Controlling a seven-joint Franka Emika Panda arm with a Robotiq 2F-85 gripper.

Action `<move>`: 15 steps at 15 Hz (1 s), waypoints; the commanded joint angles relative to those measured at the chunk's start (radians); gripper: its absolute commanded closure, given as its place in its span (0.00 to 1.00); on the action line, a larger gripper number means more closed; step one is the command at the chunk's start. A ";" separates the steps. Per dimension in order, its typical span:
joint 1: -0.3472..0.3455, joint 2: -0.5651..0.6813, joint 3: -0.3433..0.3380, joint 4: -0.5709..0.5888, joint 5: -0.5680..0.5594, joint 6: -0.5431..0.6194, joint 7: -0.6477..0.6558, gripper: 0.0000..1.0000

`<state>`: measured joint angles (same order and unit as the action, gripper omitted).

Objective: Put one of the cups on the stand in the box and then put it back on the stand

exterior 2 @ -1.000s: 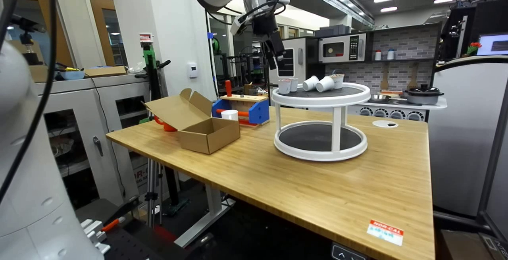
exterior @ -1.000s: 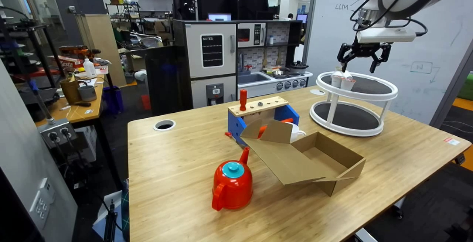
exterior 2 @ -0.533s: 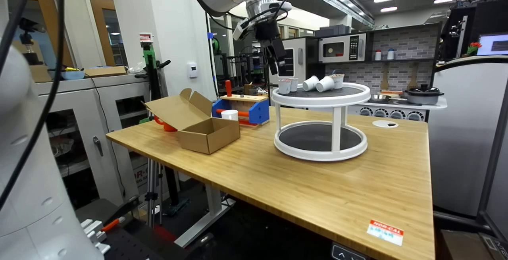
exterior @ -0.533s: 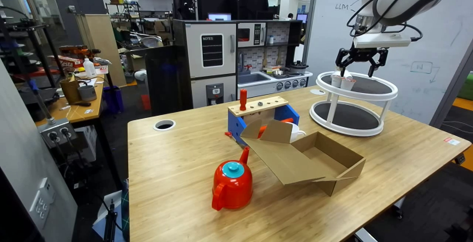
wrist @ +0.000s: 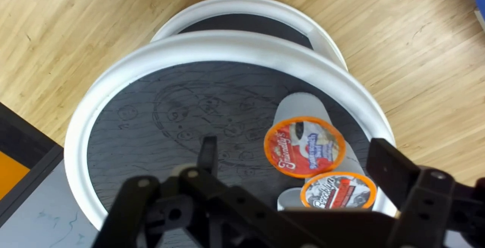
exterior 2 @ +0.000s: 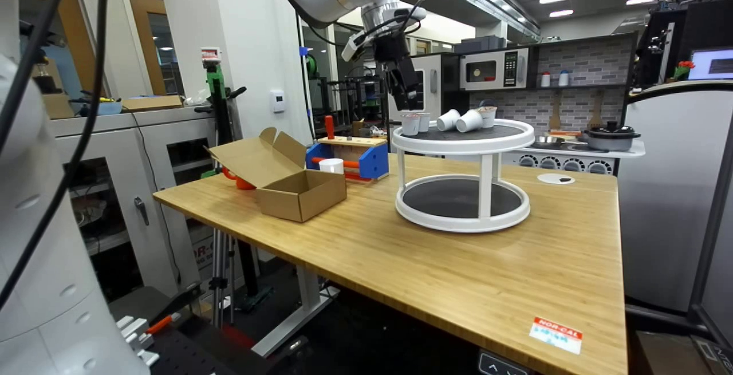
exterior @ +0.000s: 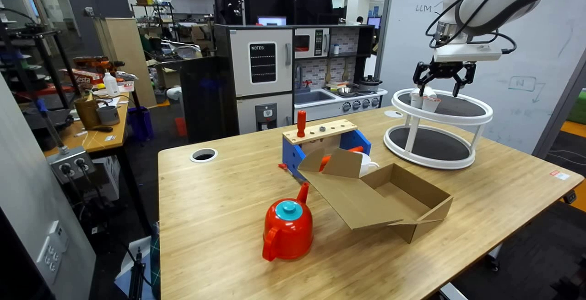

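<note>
Hovers with empty jaws spread apart just above cups (wrist: 305,136) gathered along the upper rim of the stand (exterior 2: 465,147), presumably to straddle one. Has the box (exterior 2: 280,204) open-topped toward the long edge of the counter (exterior 2: 435,260), likely for lowering that cup in.

In an exterior view the white arm (exterior: 499,11) reaches in from the upper right and bends at the silver wrist (exterior: 446,30), with a flat white bar (exterior: 467,53) just above the black gripper (exterior: 438,92), which hangs pointing down. In the wrist view its two fingers (wrist: 390,168) stand wide apart. In an exterior view the arm's thick lower part (exterior 2: 51,260) stands along the left edge and the gripper leans slightly; there the fingers overlap, so their spread is hard to judge.
</note>
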<state>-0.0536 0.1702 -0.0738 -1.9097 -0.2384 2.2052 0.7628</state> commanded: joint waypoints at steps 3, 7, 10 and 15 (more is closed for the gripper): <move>0.011 0.024 -0.014 0.017 0.022 -0.012 -0.007 0.00; 0.010 0.034 -0.021 0.017 0.020 -0.016 -0.004 0.00; 0.009 0.035 -0.028 0.018 0.019 -0.015 -0.004 0.00; 0.008 0.036 -0.031 0.021 0.027 -0.020 -0.008 0.32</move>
<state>-0.0536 0.1962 -0.0941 -1.9075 -0.2384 2.2028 0.7628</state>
